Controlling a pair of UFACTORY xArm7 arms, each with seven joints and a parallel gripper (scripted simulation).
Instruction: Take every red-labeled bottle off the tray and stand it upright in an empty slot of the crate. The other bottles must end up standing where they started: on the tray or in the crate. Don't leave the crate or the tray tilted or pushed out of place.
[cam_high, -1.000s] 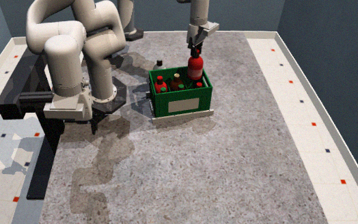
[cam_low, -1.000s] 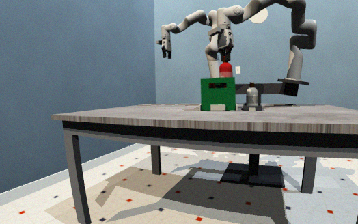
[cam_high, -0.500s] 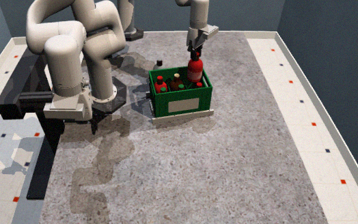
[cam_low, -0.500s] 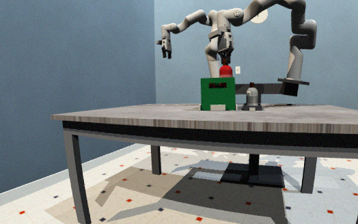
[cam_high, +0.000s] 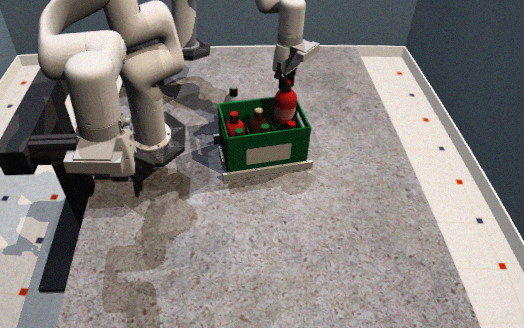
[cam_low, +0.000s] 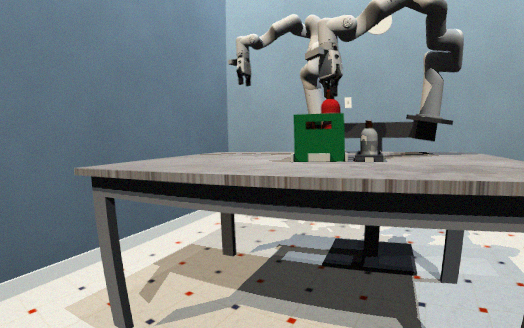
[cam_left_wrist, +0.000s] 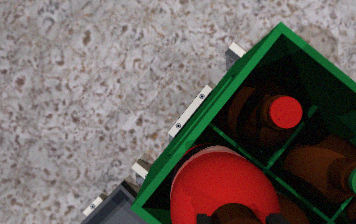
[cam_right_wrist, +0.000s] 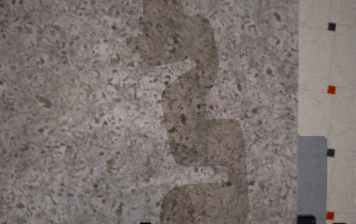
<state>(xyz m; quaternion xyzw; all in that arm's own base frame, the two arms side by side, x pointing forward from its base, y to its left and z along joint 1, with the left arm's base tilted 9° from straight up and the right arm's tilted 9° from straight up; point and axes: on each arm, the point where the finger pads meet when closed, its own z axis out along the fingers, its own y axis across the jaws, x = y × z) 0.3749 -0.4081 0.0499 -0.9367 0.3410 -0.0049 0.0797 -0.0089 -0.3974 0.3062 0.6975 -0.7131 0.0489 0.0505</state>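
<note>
while the left gripper (cam_high: 286, 79) (cam_low: 330, 94) (cam_left_wrist: 238, 218) clasps the neck of the red-labeled bottle (cam_high: 285, 102) (cam_low: 330, 106) (cam_left_wrist: 225, 185), the bottle is upright with its lower part down inside the green crate (cam_high: 270, 149) (cam_low: 319, 142) (cam_left_wrist: 172, 160), toward one o'clock of its middle in the top view. near six o'clock of that bottle, a red cap (cam_high: 291, 124) (cam_left_wrist: 286, 112) tops a brown bottle in another slot. a red bottle (cam_high: 235, 126) stands around ten o'clock in the crate, and a brown bottle with a cream cap (cam_high: 258, 121) is toward eleven. green caps (cam_high: 265, 128) show along the six o'clock side. outside the crate, toward ten o'clock, a gray bottle (cam_high: 233, 95) (cam_low: 369, 142) stands on the tray (cam_low: 359, 158) (cam_left_wrist: 117, 202). well apart, toward eight o'clock, the right gripper (cam_high: 136, 185) (cam_low: 244, 81) (cam_right_wrist: 225, 221) hangs with its jaws spread and nothing between them.
</note>
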